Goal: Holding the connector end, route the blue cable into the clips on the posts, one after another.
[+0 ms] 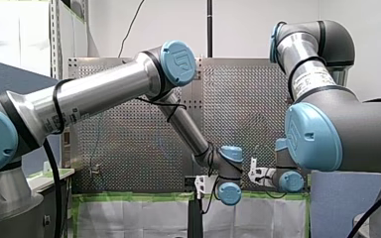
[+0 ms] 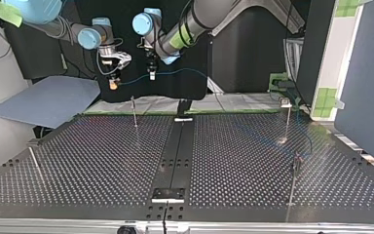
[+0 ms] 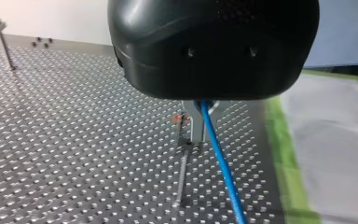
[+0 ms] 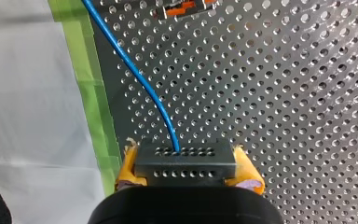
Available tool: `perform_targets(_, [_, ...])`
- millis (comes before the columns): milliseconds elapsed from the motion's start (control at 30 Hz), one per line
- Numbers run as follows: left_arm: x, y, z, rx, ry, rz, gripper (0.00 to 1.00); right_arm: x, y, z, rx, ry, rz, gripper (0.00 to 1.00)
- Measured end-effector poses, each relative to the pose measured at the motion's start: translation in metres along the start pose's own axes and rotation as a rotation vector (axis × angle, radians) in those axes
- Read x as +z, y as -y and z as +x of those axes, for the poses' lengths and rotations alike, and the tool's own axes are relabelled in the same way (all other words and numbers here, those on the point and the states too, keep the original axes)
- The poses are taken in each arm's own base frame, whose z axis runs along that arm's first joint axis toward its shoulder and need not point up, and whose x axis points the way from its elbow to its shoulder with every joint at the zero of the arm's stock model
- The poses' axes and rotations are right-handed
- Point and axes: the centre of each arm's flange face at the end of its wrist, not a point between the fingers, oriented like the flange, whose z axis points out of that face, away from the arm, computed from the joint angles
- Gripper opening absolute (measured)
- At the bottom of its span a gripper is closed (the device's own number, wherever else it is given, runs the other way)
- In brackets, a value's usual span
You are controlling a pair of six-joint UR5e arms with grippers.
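"Right side, what have you got?"

"My right gripper (image 4: 186,169) is closed. Its yellow pads (image 4: 129,165) are clamped on both ends of the connector (image 4: 185,158). The cable (image 4: 140,79) runs from it over the table (image 4: 284,93) toward a clip (image 4: 182,8) ahead."

"And the left?"

"My left gripper (image 3: 199,137) has its metal fingers (image 3: 195,122) pinched together on the cable, above the table beside a post (image 3: 182,172)."

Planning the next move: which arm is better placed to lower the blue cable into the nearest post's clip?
Probably left: the left tool pinches the blue cable just beside the post, so a short drop should seat it. The right tool is shut on the connector, anchoring the end.
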Motion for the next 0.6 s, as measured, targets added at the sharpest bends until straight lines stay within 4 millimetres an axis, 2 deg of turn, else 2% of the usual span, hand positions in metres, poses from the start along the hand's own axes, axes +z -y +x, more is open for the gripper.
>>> perform_targets(200, [0.022, 0.011, -0.018, -0.044, 0.039, 0.007, 0.02, 0.012, -0.012, 0.008, -0.007, -0.012, -0.015, 0.0])
perform_targets(367, [0.051, 0.013, -0.032, -0.086, 0.079, 0.02, 0.02, 0.017, -0.02, 0.011, -0.004, -0.017, -0.024, 0.0])
perform_targets(467, [0.065, 0.013, -0.031, -0.093, 0.086, 0.032, 0.02, 0.022, -0.023, 0.015, -0.004, -0.025, -0.017, 0.0])
perform_targets(600, [0.075, 0.014, -0.018, -0.084, 0.077, 0.052, 0.02, 0.03, -0.024, 0.02, -0.001, -0.032, -0.001, 0.0])
